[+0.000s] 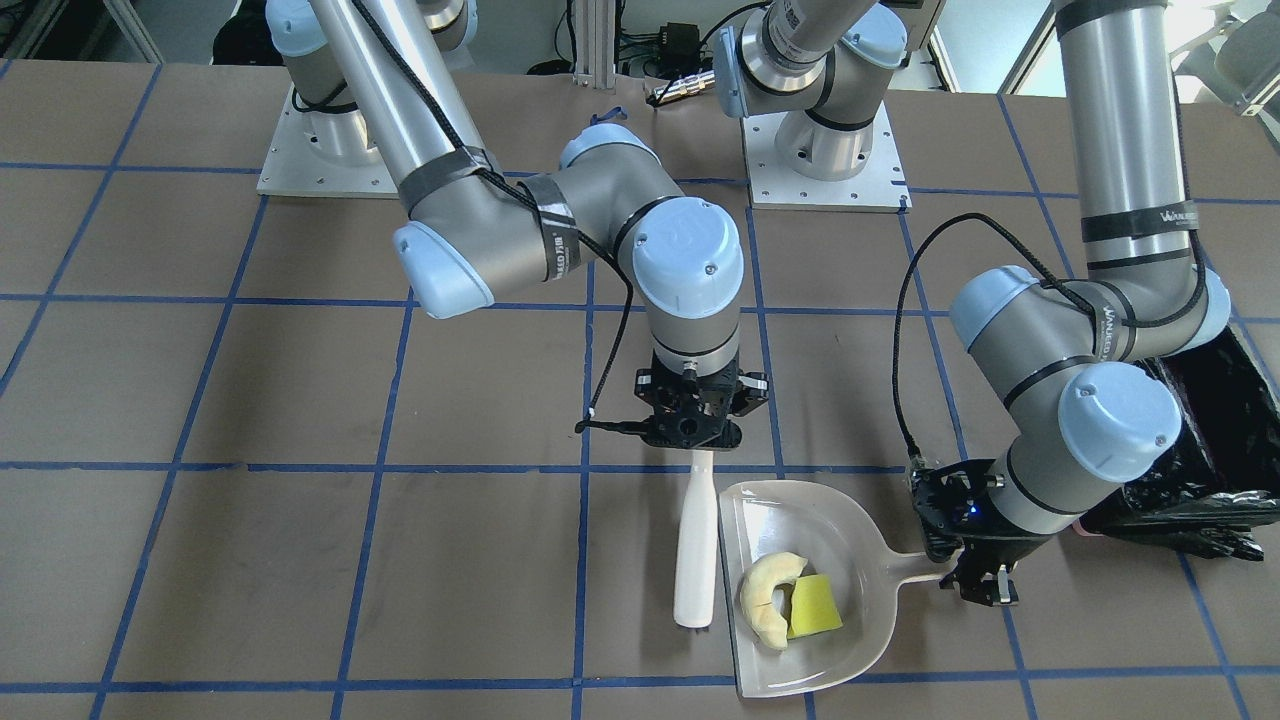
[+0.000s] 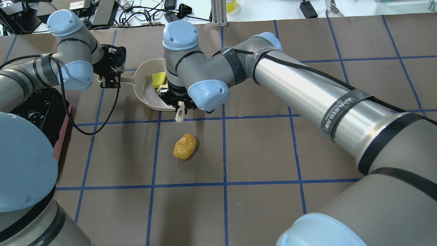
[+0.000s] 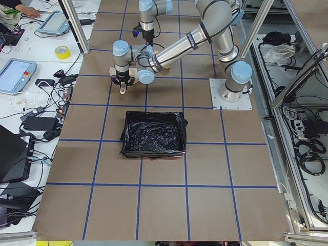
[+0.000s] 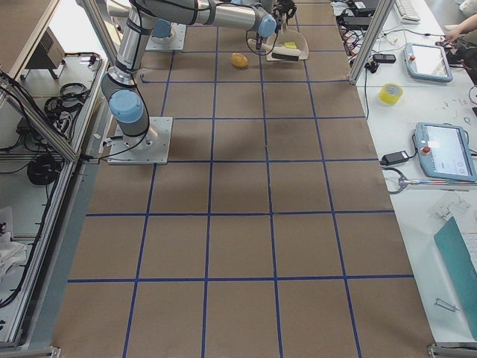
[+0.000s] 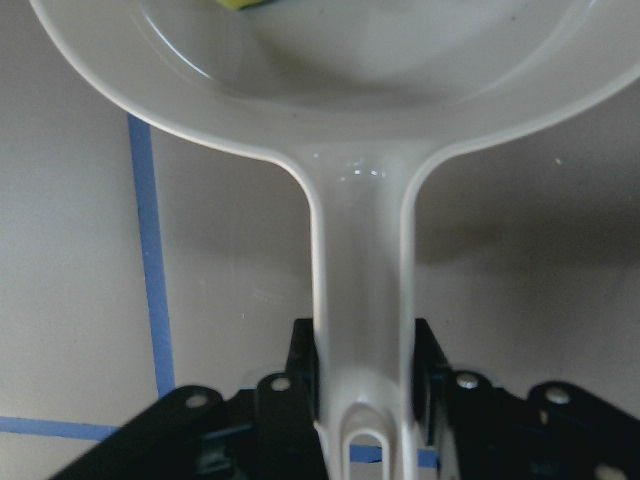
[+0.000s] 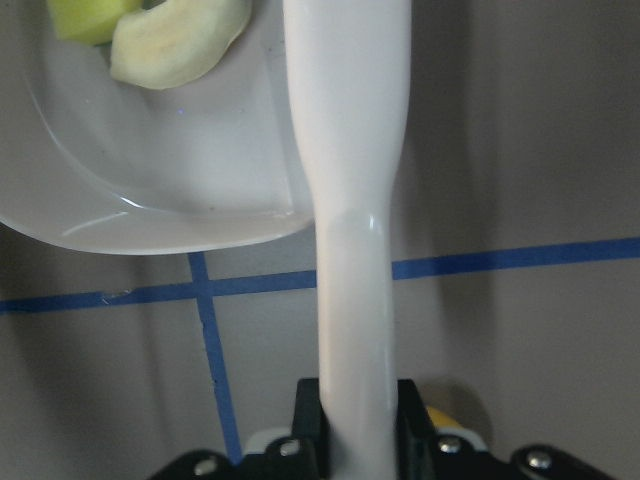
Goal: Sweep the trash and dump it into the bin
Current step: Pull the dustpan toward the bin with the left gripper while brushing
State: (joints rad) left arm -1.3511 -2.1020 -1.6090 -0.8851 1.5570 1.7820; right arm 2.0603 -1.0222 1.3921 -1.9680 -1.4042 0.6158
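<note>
The orange-yellow lumpy potato-like lump [image 2: 184,147] is the one piece of trash not yet collected. It lies on the brown table with blue tape grid [image 2: 259,150], on the robot's side of the right gripper [image 1: 700,440] and just to its right. The right gripper is closed narrow on the handle of the long white plastic brush [image 1: 693,560]. The brush's long axis runs near to far, with its head pointing away from the robot and so away from the lump. The brush lies just beside the open right edge of the white plastic dustpan [image 1: 800,520]. The pan holds the pale yellow curved peel piece [image 1: 765,595] and the yellow-and-green sponge [image 1: 815,605], which touch each other. The left gripper [image 5: 365,360] clamps the pan's handle from the left side. The right arm is nearer the lump, so the sweep is probably its job. The brush head would have to come back to the near side of the lump before pushing it far and left into the pan. The pink tub bin lined with a crinkled black plastic bag [image 3: 152,134] stands well to the left, beside the left arm, with nothing visible in it.
</note>
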